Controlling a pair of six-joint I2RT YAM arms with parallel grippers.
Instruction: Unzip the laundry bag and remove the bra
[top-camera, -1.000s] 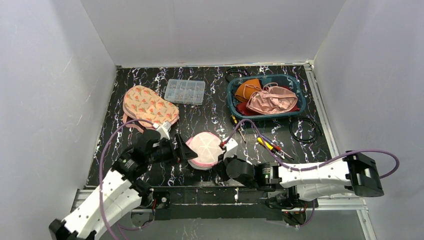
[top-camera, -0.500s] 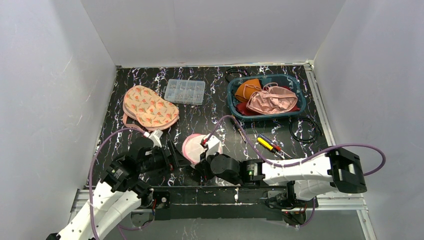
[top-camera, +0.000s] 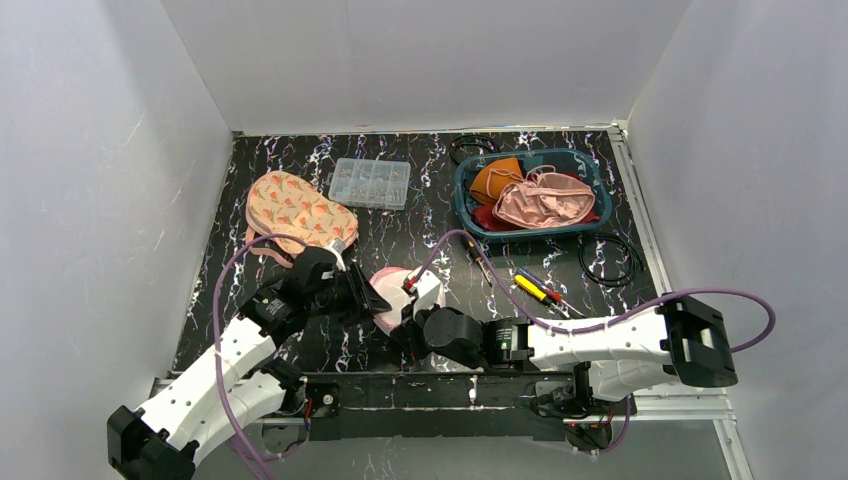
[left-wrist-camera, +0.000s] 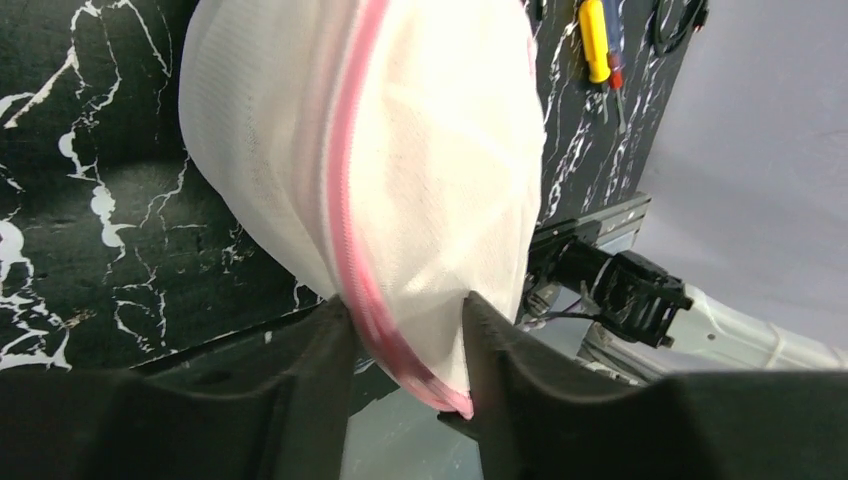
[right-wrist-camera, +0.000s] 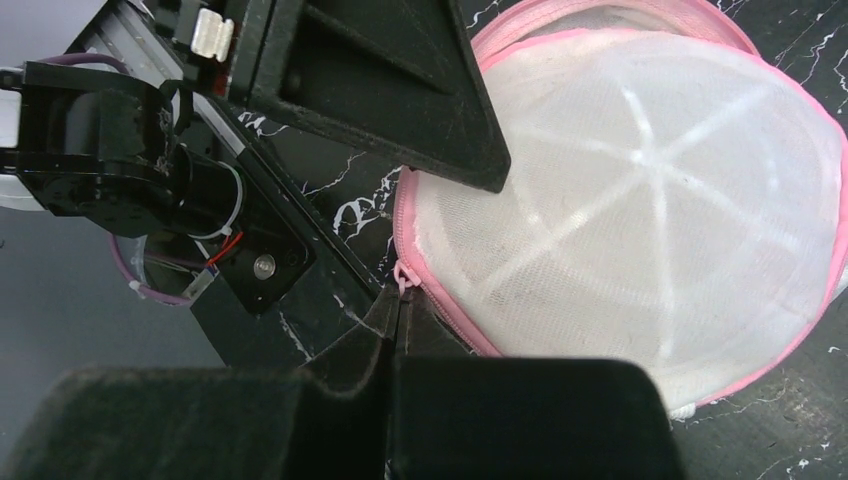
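The laundry bag is a round white mesh pouch with a pink zipper rim, lying near the table's front edge between my two grippers. My left gripper is closing on the bag's left edge; in the left wrist view its fingers straddle the mesh and pink zipper band. My right gripper is shut on the pink zipper pull at the bag's near rim. The white dome of the bag fills the right wrist view. The bra inside is hidden by the mesh.
A floral bra lies at the back left. A clear compartment box sits behind the bag. A teal basket holds several garments at the back right. Screwdrivers and a black cable ring lie to the right.
The left arm has stayed at the bag's left edge. The bag and the right gripper shifted left a second ago and have since stayed nearly still.
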